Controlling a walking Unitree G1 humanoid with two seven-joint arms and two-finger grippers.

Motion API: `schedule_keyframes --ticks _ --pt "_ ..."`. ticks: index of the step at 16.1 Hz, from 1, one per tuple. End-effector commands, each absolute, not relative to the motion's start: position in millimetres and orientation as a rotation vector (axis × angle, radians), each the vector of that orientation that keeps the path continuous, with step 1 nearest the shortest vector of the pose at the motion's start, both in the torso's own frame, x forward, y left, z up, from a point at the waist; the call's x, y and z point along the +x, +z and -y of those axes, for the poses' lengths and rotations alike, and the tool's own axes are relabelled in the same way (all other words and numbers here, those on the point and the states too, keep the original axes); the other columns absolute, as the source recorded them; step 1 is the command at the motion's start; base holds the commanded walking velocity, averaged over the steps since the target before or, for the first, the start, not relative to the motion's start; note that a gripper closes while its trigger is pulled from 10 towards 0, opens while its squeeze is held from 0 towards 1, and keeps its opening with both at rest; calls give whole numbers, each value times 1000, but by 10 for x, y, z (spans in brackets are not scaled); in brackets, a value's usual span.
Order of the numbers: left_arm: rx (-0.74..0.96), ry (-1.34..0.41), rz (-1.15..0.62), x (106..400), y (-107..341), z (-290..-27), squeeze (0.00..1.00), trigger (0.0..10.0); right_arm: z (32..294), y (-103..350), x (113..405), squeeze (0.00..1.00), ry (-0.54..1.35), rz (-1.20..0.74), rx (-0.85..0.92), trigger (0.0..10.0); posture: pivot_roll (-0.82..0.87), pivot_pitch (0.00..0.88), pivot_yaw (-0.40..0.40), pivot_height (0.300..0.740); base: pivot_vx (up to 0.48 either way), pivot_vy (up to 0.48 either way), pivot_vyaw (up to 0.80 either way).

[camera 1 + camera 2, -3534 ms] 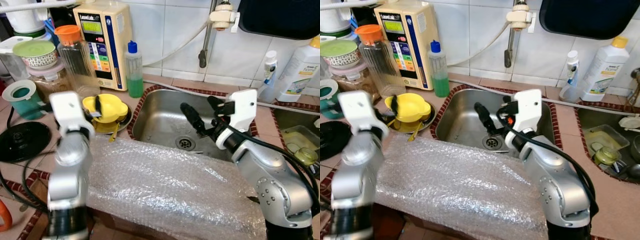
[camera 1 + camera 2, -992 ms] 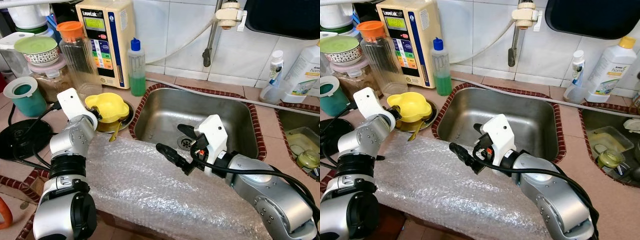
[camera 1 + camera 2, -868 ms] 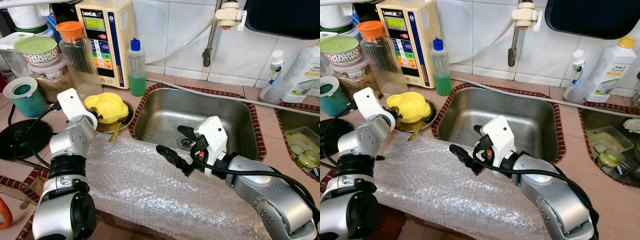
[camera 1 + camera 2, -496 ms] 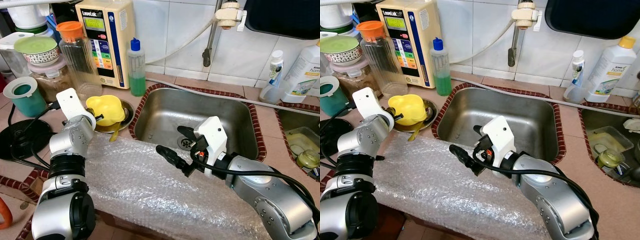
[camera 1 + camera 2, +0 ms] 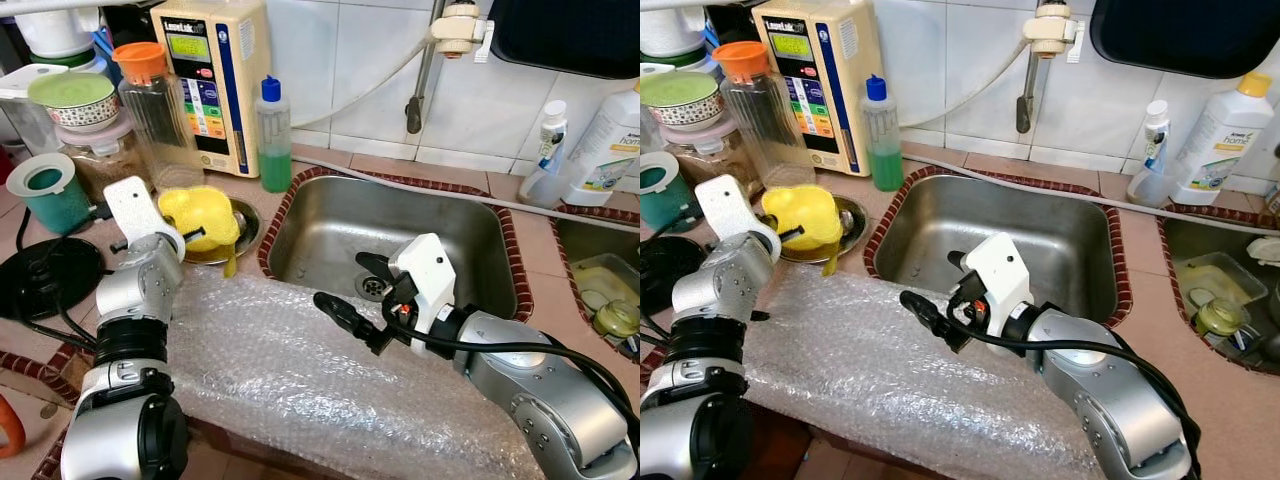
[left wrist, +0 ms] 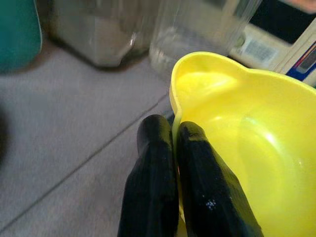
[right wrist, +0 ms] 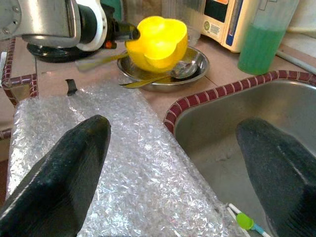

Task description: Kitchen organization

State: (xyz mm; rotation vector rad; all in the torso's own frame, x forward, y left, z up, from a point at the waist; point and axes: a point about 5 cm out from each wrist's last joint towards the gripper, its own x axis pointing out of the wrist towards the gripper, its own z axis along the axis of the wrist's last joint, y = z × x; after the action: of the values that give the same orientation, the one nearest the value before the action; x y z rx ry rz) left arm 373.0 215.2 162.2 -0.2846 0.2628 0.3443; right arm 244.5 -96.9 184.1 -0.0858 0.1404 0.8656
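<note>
Leftmost, the left gripper (image 6: 174, 148) pinched the rim of the yellow bowl (image 5: 199, 217), holding it tilted just above the metal plate (image 7: 193, 65) on the counter left of the sink (image 5: 470, 235). Bubble wrap (image 5: 290, 370) lay along the near counter edge. Over its far edge, at the sink's near rim, the right gripper (image 5: 350, 293) hovered with fingers spread wide, grasping nothing.

Left gripper (image 6: 175, 148) clamped, right gripper (image 7: 177, 163) agape
</note>
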Motion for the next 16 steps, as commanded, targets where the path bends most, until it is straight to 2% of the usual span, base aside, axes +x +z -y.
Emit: schedule_keyframes --ticks 1,6,8,12,16 --pt "-263 343 -224 3732 1695 -2165 0 0 948 1858 2428 0 888 -128 -99 10000 -6 0 26 740 0 0 0" --pt "-253 362 -149 3711 1752 -2174 0 0 952 1860 2450 0 884 -123 -107 10000 -4 0 21 740 0 0 0" --pt "-233 309 -50 3710 1857 -2088 0 0 961 1856 2481 0 858 -118 -102 10000 -3 0 18 740 0 0 0" --pt "-202 253 14 3706 1921 -1979 0 0 1003 1880 2561 0 788 -97 -84 10000 -3 0 17 740 0 0 0" --pt "-120 141 148 3686 2087 -1761 0 0 1061 2002 2694 0 678 -17 -32 10000 -3 0 15 740 0 0 0"
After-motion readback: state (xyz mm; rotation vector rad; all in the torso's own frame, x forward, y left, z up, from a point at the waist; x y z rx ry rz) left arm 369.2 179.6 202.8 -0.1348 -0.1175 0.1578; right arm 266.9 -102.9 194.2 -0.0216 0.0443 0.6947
